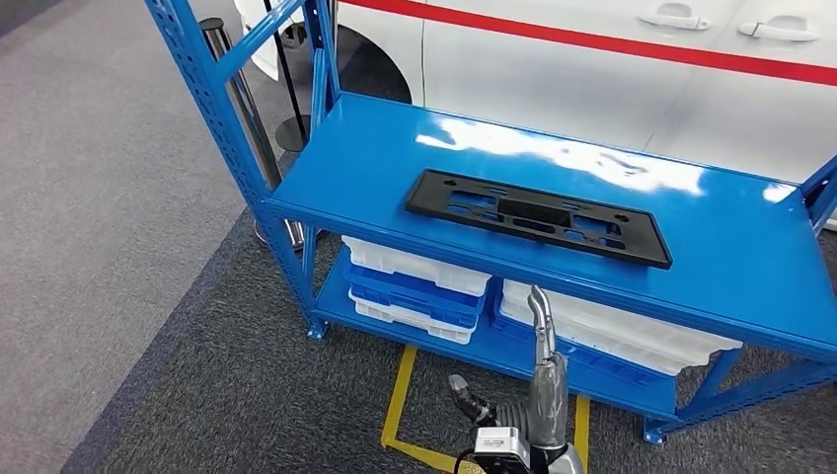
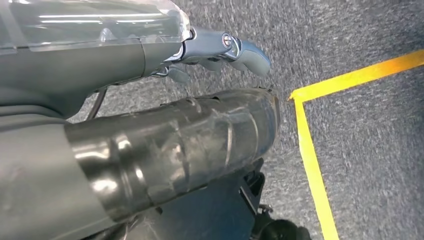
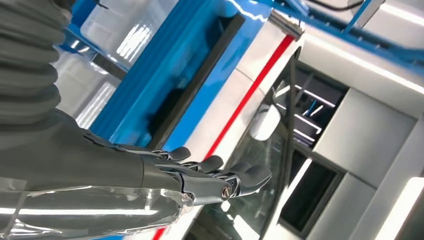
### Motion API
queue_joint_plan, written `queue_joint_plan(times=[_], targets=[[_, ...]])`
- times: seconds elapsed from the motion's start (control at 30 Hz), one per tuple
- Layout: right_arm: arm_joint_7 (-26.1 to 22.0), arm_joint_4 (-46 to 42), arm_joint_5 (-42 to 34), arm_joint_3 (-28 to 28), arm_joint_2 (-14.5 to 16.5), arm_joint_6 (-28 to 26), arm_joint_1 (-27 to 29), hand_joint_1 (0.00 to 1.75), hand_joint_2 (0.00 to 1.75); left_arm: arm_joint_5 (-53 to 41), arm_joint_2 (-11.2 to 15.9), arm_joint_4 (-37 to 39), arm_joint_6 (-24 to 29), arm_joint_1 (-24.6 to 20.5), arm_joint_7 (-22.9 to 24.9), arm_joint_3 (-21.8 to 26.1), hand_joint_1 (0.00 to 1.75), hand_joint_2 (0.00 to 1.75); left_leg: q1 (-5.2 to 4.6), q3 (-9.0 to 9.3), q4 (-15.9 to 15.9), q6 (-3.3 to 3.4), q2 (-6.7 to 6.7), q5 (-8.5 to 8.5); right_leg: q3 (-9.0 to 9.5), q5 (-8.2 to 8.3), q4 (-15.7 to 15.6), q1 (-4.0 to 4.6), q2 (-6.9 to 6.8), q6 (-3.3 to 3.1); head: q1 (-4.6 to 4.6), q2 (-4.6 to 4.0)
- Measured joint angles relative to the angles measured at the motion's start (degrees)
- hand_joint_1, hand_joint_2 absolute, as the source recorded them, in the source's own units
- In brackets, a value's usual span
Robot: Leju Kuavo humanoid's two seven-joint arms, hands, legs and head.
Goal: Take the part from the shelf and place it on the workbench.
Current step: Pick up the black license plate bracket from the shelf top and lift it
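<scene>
A grey carpeted floor (image 1: 118,247) marked with yellow tape lines (image 1: 399,403) is stretching beneath a blue steel shelving rack (image 1: 375,148), and behind the rack a white car with a red stripe (image 1: 592,59) is standing. On the rack's top shelf a flat, black, rectangular plastic part with cut-out slots (image 1: 538,217) is lying flat, its long side running from the far left to the near right, roughly in the middle of the shelf. Stacks of white and blue plastic trays (image 1: 419,286) are sitting on the lower shelf.

The robot's right hand (image 1: 533,395) is rising in front of the rack's near edge, below the top shelf, with its fingers (image 3: 225,175) extended and apart and nothing between them. It is well short of the part. The left hand (image 2: 220,50) is hanging over the carpet beside the tape corner; its fingers are lying loosely forward and holding nothing, so I am reading it as open.

From here the risks are looking plain. The raised fingers are pointing up at the shelf's front lip, so a straight lift is likely to be knocking them against the steel edge. The part is thin and lying flush on a glossy painted surface, so fingers closing from above may be sliding it toward the far edge rather than getting under it. Its length also means a one-handed hold off centre could be letting it tilt and slip.
</scene>
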Motion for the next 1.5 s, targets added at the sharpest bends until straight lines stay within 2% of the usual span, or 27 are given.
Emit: queue_joint_plan(times=[0.07, 0.13, 0.23, 0.27, 0.3, 0.33, 0.4, 0.47, 0.57, 0.63, 0.67, 0.73, 0.77, 0.8, 0.83, 0.93, 1.0, 1.1, 1.13, 1.17, 1.23, 1.27, 1.3, 1.33, 1.37, 1.43, 1.5], targets=[[-0.17, -0.24, -0.4, -0.23, 0.04, -0.01, 0.17, 0.0, 0.0, -0.08, 0.01, 0.0, 0.01, -0.02, 0.01, 0.0, 0.0, 0.0, -0.02, 0.07, -0.07, -0.64, 0.02, -0.12, 0.05, 0.27, -0.46, -0.2, 0.04, -0.4, 0.0, 0.0], [-0.27, -0.43, -0.5, -0.35, 0.22, -0.04, 0.22, 0.0, 0.0, -0.11, 0.02, 0.0, 0.02, -0.04, 0.02, 0.0, 0.0, 0.0, -0.01, -0.67, 1.93, -1.2, 0.08, -1.76, 0.37, 0.57, -1.06, -0.55, -0.06, -1.05, -0.02, 0.0], [-0.31, -0.6, -0.56, -0.46, 0.48, -0.07, 0.34, 0.0, 0.0, -0.11, 0.02, 0.0, 0.02, 0.02, 0.04, 0.01, 0.0, 0.0, 0.24, -5.46, 12.47, -1.75, 0.12, -7.0, 0.46, 0.64, -1.2, -0.51, -0.29, -1.51, -0.04, 0.0], [-0.31, -0.59, -0.63, -0.52, 0.49, -0.02, 0.4, 0.0, 0.0, -0.11, 0.03, 0.0, 0.02, 0.08, 0.05, 0.02, 0.0, 0.0, 0.31, -6.8, 15.28, -1.89, 0.12, -7.72, 0.46, 0.6, -1.13, -0.48, -0.34, -1.55, -0.04, 0.0], [-0.31, -0.59, -0.74, -0.59, 0.48, 0.08, 0.45, 0.0, 0.0, -0.11, 0.03, 0.0, 0.02, 0.13, 0.05, 0.02, 0.0, 0.0, 0.36, -7.25, 16.1, -1.97, 0.13, -7.32, 0.47, 0.54, -1.03, -0.47, -0.35, -1.57, -0.04, 0.0], [-0.31, -0.59, -0.92, -0.66, 0.48, 0.2, 0.48, 0.0, 0.0, -0.1, 0.05, 0.0, 0.02, 0.15, 0.05, 0.03, 0.0, 0.0, 0.43, -6.5, 14.39, -2.01, 0.14, -5.76, 0.5, 0.45, -0.9, -0.49, -0.31, -1.54, -0.04, 0.0], [-0.29, -0.6, -1.26, -0.81, 0.48, 0.39, 0.52, 0.0, 0.0, -0.09, 0.09, 0.0, 0.06, 0.09, 0.08, 0.05, 0.0, 0.0, 0.52, -2.87, 6.63, -1.91, 0.2, -1.88, 0.59, 0.15, -0.55, -0.47, -0.22, -1.24, -0.04, 0.0], [-0.28, -0.61, -1.45, -1.05, 0.49, 0.43, 0.57, 0.0, 0.0, -0.09, 0.11, 0.0, 0.34, -0.01, 0.22, 0.08, 0.0, 0.0, 0.41, -0.35, 1.14, -1.49, 0.17, -0.18, 0.48, -0.07, -0.21, -0.27, -0.15, -0.72, -0.02, 0.0], [-0.28, -0.63, -1.56, -1.34, 0.49, 0.43, 0.75, 0.0, 0.0, -0.09, 0.1, 0.0, 1.31, 0.06, 0.58, 0.14, 0.0, 0.0, 0.27, -0.15, 0.2, -0.51, 0.16, 0.0, 0.34, -0.02, -0.2, -0.22, -0.08, 0.15, 0.01, 0.0], [-0.28, -0.69, -1.6, -1.52, 0.5, 0.42, 0.9, 0.0, 0.0, -0.11, 0.09, 0.0, 1.8, 0.06, 0.7, 0.17, 0.0, 0.0, 0.38, -0.04, -0.24, 0.26, 0.33, 0.35, -0.34, -1.32, 1.48, -0.4, -0.06, 0.74, 0.02, 0.0], [-0.28, -0.7, -1.6, -1.6, 0.49, 0.42, 0.97, 0.0, 0.0, -0.13, 0.08, 0.0, 1.94, 0.0, 0.73, 0.19, 0.0, 0.0, 0.46, -0.02, -0.42, 0.58, 0.46, 0.48, -1.42, -2.86, 3.9, -0.49, -0.06, 0.99, 0.03, 0.0], [-0.28, -0.7, -1.6, -1.75, 0.49, 0.4, 1.16, 0.0, 0.0, -0.21, 0.07, 0.0, 2.01, -0.03, 0.77, 0.2, 0.0, 0.0, 0.38, -0.12, -0.42, 0.88, 0.73, 0.47, -4.84, -6.46, 11.14, -0.54, -0.06, 1.36, 0.03, 0.0], [-0.28, -0.69, -1.6, -1.87, 0.48, 0.4, 1.31, 0.0, 0.0, -0.25, 0.07, 0.0, 2.01, 0.01, 0.82, 0.2, 0.0, 0.0, 0.33, -0.15, -0.39, 0.92, 0.88, 0.44, -6.3, -7.43, 14.11, -0.55, -0.07, 1.46, 0.03, 0.0], [-0.28, -0.69, -1.6, -2.03, 0.48, 0.4, 1.46, 0.0, 0.0, -0.29, 0.07, 0.0, 2.03, 0.04, 0.86, 0.21, 0.0, 0.0, 0.29, -0.14, -0.35, 0.95, 1.01, 0.41, -6.92, -7.33, 15.34, -0.55, -0.07, 1.48, 0.02, 0.0], [-0.28, -0.69, -1.61, -2.21, 0.48, 0.4, 1.55, 0.0, 0.0, -0.34, 0.06, 0.0, 2.05, 0.05, 0.9, 0.21, 0.0, 0.0, 0.27, -0.09, -0.31, 0.94, 1.12, 0.36, -6.45, -6.13, 14.32, -0.54, -0.09, 1.4, 0.03, 0.0], [-0.28, -0.69, -1.62, -2.56, 0.5, 0.39, 1.59, 0.0, 0.0, -0.46, 0.03, 0.0, 2.09, -0.01, 0.92, 0.22, 0.0, 0.0, 0.15, 0.17, -0.15, 0.64, 1.32, 0.1, -1.24, -0.91, 3.49, -0.27, -0.87, 0.67, 0.04, 0.0], [-0.28, -0.69, -1.62, -2.64, 0.5, 0.38, 1.6, 0.0, 0.0, -0.46, 0.02, 0.0, 2.09, 0.0, 0.93, 0.22, 0.0, 0.0, -0.03, 0.22, -0.12, 0.16, 1.54, -0.03, 0.37, -0.09, -0.22, 0.13, -1.29, 0.16, 0.02, 0.0], [-0.28, -0.7, -1.62, -2.78, 0.55, 0.38, 1.65, 0.0, 0.0, -0.48, 0.02, 0.0, 2.1, 0.01, 0.95, 0.22, 0.0, 0.0, -0.08, 0.34, -0.11, -0.75, 1.86, -0.35, 0.45, 0.21, -0.74, 0.02, -0.65, -0.65, 0.01, 0.0], [-0.28, -0.71, -1.62, -2.82, 0.61, 0.39, 1.64, 0.0, 0.0, -0.48, 0.02, 0.0, 2.12, -0.01, 0.96, 0.22, 0.0, 0.0, -0.05, -0.02, 0.87, -1.03, 1.7, -1.2, 0.53, 0.38, -0.98, -0.15, -0.5, -1.03, -0.01, 0.0], [-0.28, -0.71, -1.62, -2.87, 0.7, 0.39, 1.63, 0.0, 0.0, -0.48, 0.02, 0.0, 2.14, -0.02, 0.98, 0.22, 0.0, 0.0, -0.01, -0.9, 2.98, -1.28, 1.43, -2.64, 0.6, 0.52, -1.21, -0.33, -0.39, -1.37, -0.02, 0.0], [-0.28, -0.7, -1.62, -2.97, 0.85, 0.4, 1.67, 0.0, 0.0, -0.48, 0.02, 0.0, 2.17, 0.02, 1.02, 0.22, 0.0, 0.0, 0.13, -4.09, 10.14, -1.55, 1.03, -6.41, 0.55, 0.53, -1.21, -0.27, -0.15, -1.71, -0.04, 0.0], [-0.28, -0.69, -1.62, -3.01, 0.89, 0.4, 1.71, 0.0, 0.0, -0.48, 0.02, 0.0, 2.18, 0.07, 1.04, 0.22, 0.0, 0.0, 0.18, -5.67, 13.56, -1.65, 0.98, -7.64, 0.51, 0.5, -1.13, -0.23, 0.04, -1.75, -0.03, 0.0], [-0.28, -0.69, -1.62, -3.05, 0.9, 0.4, 1.75, 0.0, 0.0, -0.49, 0.02, 0.0, 2.2, 0.12, 1.06, 0.22, 0.0, 0.0, 0.23, -6.58, 15.45, -1.7, 0.98, -7.84, 0.5, 0.46, -1.03, -0.2, 0.28, -1.77, -0.04, 0.0], [-0.27, -0.69, -1.62, -3.08, 0.91, 0.4, 1.78, 0.0, 0.0, -0.49, 0.02, 0.0, 2.22, 0.15, 1.09, 0.22, 0.0, 0.0, 0.28, -6.45, 15.08, -1.71, 0.97, -6.86, 0.5, 0.4, -0.91, -0.2, 0.57, -1.75, -0.04, 0.0], [-0.27, -0.69, -1.62, -3.09, 0.92, 0.4, 1.8, 0.0, 0.0, -0.5, 0.02, 0.0, 2.25, 0.16, 1.1, 0.22, 0.0, 0.0, 0.35, -5.25, 12.45, -1.67, 0.86, -4.93, 0.54, 0.32, -0.78, -0.2, 0.92, -1.69, -0.04, 0.0], [-0.26, -0.69, -1.62, -3.1, 0.93, 0.4, 1.8, 0.0, 0.0, -0.51, 0.02, 0.01, 2.28, 0.15, 1.11, 0.22, 0.0, 0.0, 0.44, -1.66, 4.63, -1.47, -0.12, -1.41, 0.54, 0.11, -0.49, -0.15, 1.6, -1.39, -0.03, 0.0], [-0.26, -0.69, -1.62, -3.1, 0.95, 0.42, 1.81, 0.0, 0.0, -0.54, 0.02, 0.02, 2.28, 0.12, 1.16, 0.22, 0.0, 0.0, 0.39, 0.21, 0.5, -1.17, -1.05, -0.46, 0.27, 0.08, -0.25, -0.08, 2.17, -0.87, -0.02, 0.0]])
